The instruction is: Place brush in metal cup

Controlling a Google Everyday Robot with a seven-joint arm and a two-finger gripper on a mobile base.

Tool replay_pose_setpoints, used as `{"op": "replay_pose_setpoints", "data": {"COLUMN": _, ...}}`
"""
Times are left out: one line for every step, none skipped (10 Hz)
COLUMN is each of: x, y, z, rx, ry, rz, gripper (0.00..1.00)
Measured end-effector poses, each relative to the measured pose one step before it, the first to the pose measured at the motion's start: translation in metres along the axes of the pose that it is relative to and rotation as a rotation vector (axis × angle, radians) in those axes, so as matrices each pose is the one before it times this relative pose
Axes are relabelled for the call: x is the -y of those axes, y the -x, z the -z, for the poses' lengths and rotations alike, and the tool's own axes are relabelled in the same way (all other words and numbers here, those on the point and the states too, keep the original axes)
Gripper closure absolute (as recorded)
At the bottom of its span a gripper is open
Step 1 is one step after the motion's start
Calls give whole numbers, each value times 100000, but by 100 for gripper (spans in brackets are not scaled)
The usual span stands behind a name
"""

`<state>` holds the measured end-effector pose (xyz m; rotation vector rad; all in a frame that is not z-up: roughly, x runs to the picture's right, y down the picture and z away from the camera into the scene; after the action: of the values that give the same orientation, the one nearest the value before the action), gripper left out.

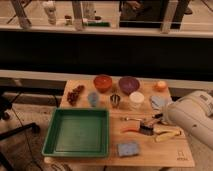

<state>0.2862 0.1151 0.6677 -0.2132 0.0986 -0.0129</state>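
White robot arm [192, 119] is reaching in from the right edge over the wooden table [165, 155]. Gripper [159, 119] is sitting at the arm's left tip, well above the right-front part of the table, fingers closed together. Can't tell if it is actually gripping anything.

Dark fingers of the gripper are seen between an orange carrot-like piece [131, 129] and the yellow banana-like piece [168, 134]. Contact with anything there is unclear.

Metal cup [115, 101] is standing upright in the middle row, well apart from the gripper. Pale blue cup [93, 98] is standing on its left and white cup [136, 100] on its right, both near it. A slim utensil [131, 119] is lying between the gripper and the cups.

Red bowl [102, 82], purple bowl [128, 85] and an orange item [160, 85] are lining the back. Grapes [75, 94] are sitting far left, blue cloth [158, 102] beside the arm. Green tray [52, 145] is filling the left front, blue sponge [128, 149] near the front edge.
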Motion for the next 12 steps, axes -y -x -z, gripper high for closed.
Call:
{"op": "replay_pose_setpoints", "data": {"x": 540, "y": 653, "z": 7, "rx": 373, "ry": -455, "rz": 1039, "gripper": 100}}
{"op": "replay_pose_setpoints", "data": {"x": 444, "y": 590, "z": -56, "rx": 376, "ry": -271, "rz": 1066, "gripper": 100}}
{"op": "replay_pose_setpoints", "data": {"x": 471, "y": 624, "z": -83, "rx": 264, "ry": -243, "rz": 931, "gripper": 100}}
{"op": "replay_pose_setpoints", "data": {"x": 470, "y": 569, "z": -51, "rx": 167, "ry": -257, "rz": 974, "gripper": 100}}
{"op": "replay_pose_setpoints", "data": {"x": 512, "y": 629, "z": -155, "rx": 216, "ry": -148, "rz": 985, "gripper": 100}}
{"op": "replay_pose_setpoints", "data": {"x": 693, "y": 866, "z": -109, "rx": 285, "ry": -324, "rz": 1178, "gripper": 100}}
{"op": "replay_pose_setpoints", "data": {"x": 585, "y": 711, "z": -145, "rx": 308, "ry": -195, "rz": 1086, "gripper": 100}}
{"op": "replay_pose_setpoints", "data": {"x": 889, "y": 811, "z": -160, "rx": 140, "ry": -314, "rz": 1205, "gripper": 100}}
{"op": "replay_pose_setpoints", "data": {"x": 444, "y": 270, "z": -81, "rx": -89, "ry": -160, "rz": 423, "gripper": 100}}
{"op": "replay_pose_setpoints", "data": {"x": 350, "y": 235, "z": -127, "rx": -68, "ry": -2, "rz": 325, "gripper": 100}}
{"op": "replay_pose_setpoints", "data": {"x": 648, "y": 481, "z": -276, "rx": 50, "ry": -23, "rz": 796, "gripper": 100}}
{"op": "replay_pose_setpoints", "data": {"x": 725, "y": 236, "z": -297, "rx": -187, "ry": -48, "rz": 328, "gripper": 100}}
